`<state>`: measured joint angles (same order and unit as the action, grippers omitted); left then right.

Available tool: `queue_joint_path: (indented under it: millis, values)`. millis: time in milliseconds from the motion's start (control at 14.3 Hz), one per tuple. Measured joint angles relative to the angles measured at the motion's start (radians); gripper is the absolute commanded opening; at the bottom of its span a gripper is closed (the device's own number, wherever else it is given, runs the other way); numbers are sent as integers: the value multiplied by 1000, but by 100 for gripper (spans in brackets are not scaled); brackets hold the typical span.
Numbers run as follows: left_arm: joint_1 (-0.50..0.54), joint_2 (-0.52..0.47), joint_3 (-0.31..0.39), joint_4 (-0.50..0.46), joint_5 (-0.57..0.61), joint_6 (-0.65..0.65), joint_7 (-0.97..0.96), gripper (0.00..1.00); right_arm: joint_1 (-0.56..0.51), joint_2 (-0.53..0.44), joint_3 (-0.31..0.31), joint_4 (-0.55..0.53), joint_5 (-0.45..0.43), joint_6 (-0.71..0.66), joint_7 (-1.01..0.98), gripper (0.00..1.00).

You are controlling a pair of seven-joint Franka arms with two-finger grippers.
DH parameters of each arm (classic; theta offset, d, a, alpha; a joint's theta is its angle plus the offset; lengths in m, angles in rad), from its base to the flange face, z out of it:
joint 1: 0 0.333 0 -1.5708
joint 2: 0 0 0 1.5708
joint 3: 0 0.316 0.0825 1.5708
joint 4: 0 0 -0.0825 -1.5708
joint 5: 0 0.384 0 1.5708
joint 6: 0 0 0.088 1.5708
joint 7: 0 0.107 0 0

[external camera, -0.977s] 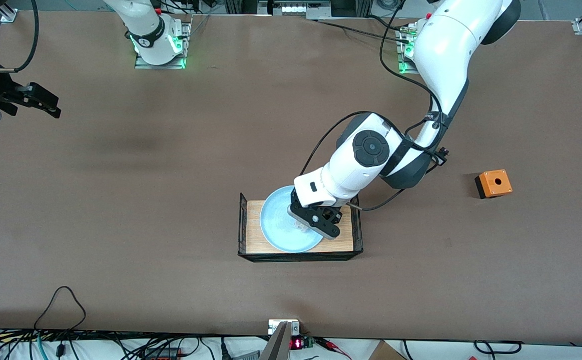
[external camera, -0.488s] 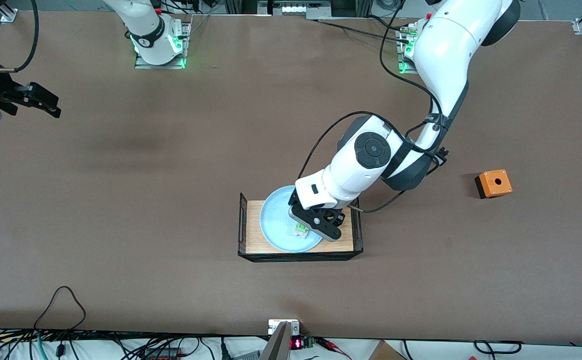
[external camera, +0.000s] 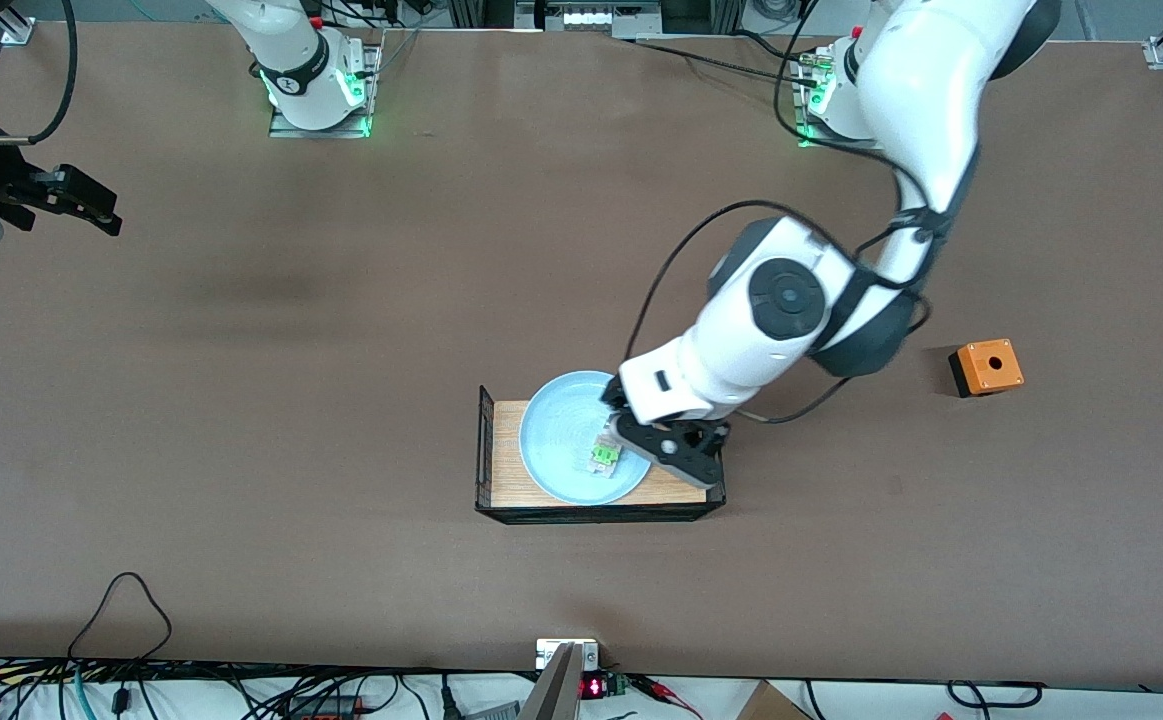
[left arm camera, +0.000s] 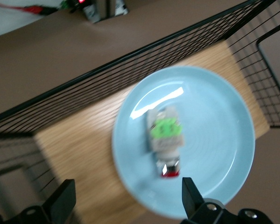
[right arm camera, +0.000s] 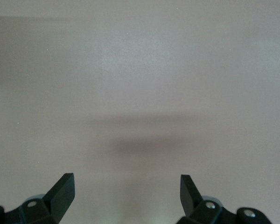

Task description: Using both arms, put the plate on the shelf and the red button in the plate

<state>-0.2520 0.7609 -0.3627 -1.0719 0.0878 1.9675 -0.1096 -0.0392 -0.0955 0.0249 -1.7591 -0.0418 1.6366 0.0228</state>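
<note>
On the table (external camera: 241, 420), near its middle and toward the front camera, stands one black wire basket (external camera: 486, 455) with a wooden floor, and one pale blue plate (external camera: 556, 440) lies flat in it. One red button (external camera: 603, 457) rests on the plate, lying on its side, its green block in the middle and its dark red cap at one end; in the left wrist view the button (left arm camera: 165, 140) sits near the plate's (left arm camera: 214, 116) centre, touching nothing but the plate.

The left gripper (external camera: 666, 455) hangs over the basket's edge toward the left arm's end, just beside the plate's rim. Its fingers (left arm camera: 60, 200) are spread wide and hold nothing.

The right gripper (external camera: 76, 205) waits over bare table at the right arm's end, well apart from the basket. Its fingers (right arm camera: 63, 189) are likewise spread, with nothing between them.

One orange box (external camera: 986, 366) with a round hole in its top sits on the table toward the left arm's end, well apart from the basket.
</note>
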Motion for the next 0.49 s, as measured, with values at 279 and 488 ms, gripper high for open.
queue_joint_path:
  millis: [279,488]
  values:
    - [88,-133,1,3,0,-334,0,100,0,0,0,0,0,0,0,100]
    - [165,-215,4,3,6,-535,0,100,0,0,0,1,0,-1,0,100]
